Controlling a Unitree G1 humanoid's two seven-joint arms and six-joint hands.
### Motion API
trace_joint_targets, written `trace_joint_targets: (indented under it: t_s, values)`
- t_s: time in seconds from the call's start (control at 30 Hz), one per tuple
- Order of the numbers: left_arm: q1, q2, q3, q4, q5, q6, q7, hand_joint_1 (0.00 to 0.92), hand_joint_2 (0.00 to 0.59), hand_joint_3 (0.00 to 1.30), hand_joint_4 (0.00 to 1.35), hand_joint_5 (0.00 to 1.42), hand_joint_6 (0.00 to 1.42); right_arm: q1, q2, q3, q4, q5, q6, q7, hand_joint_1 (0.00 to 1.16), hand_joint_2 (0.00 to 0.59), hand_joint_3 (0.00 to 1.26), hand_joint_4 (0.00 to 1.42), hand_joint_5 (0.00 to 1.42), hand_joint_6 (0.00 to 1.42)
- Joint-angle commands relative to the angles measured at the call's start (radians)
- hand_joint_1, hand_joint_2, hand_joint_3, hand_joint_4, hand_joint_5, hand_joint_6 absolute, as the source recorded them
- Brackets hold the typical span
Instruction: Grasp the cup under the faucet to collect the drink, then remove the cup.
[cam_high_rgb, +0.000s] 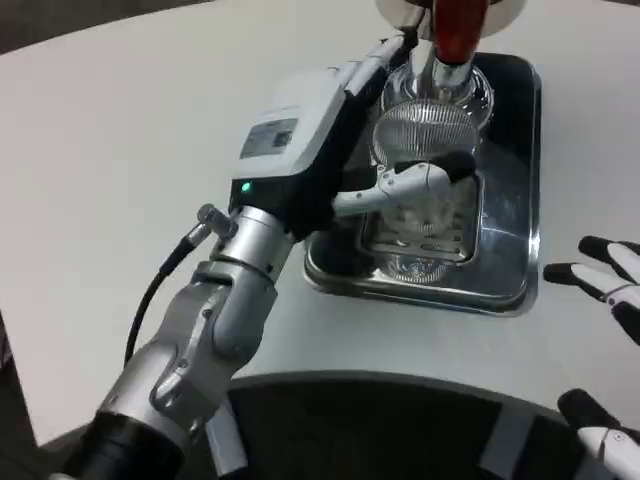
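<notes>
A clear ribbed plastic cup (425, 135) stands on the silver drip tray (505, 285) directly below the dispenser's faucet with its red handle (459, 28). My left hand (395, 185) reaches in from the left and is open in front of the cup, one white and black finger stretched across its front. The left forearm is at the lower left, clear of the cup. My right hand (610, 285) hovers at the right edge of the picture, fingers spread, holding nothing. I cannot tell whether any liquid is in the cup.
The drip tray has a perforated grate (420, 240) in its middle and a raised shiny rim. The dispenser's base (440, 85) stands at the tray's back. White table (110, 150) stretches wide to the left; its curved front edge runs along the bottom.
</notes>
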Motion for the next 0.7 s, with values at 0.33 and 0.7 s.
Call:
trace_joint_targets:
  t_s: [0.33,0.7]
  values:
    - [0.161,0.095,0.091,-0.24,-0.049,-0.015,-0.046,0.022,0.039,0.0,0.0,0.14,0.47,-0.017,-0.004,0.043,-0.017,-0.028,0.014,-0.006,0.37,0.446,0.14,0.01,0.0,0.0]
    - [0.193,0.138,0.248,-0.558,-0.297,-0.023,-0.247,0.0,0.058,0.29,0.26,0.29,0.45,-0.034,-0.003,0.06,-0.017,-0.042,0.042,-0.006,0.37,0.446,0.14,0.01,0.0,0.0]
